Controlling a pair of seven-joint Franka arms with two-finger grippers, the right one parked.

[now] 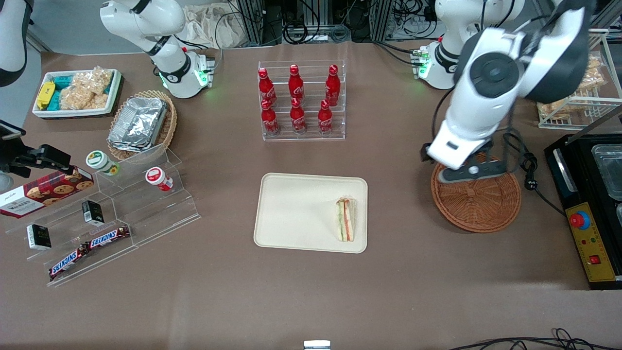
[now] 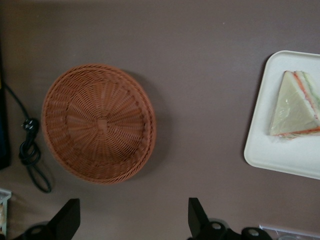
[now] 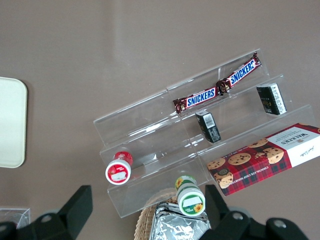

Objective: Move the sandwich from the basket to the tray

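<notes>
Cream tray (image 1: pixel 296 214) at frame centre, front view. Reddish-brown wicker basket (image 1: pixel 478 201) at centre-right, nothing in it. Left gripper (image 2: pixel 134 217) above basket, fingers spread, holding nothing. Sandwich (image 1: pixel 345 219) already on tray, at edge nearest basket, long axis running toward front camera.

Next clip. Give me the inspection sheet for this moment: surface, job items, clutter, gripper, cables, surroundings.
Surface: brown table, no spills seen.
Job's things: sandwich lies on the tray, near the edge toward the working arm; basket holds nothing.
Clutter: cola bottles in a clear rack; Snickers bars, cookie box and small jars on acrylic steps; foil containers in a tan basket; snack bin.
Grippers: gripper open, above the basket, holding nothing.
Cables: black cord with plug beside the basket.
Surroundings: black control box with red button.
</notes>
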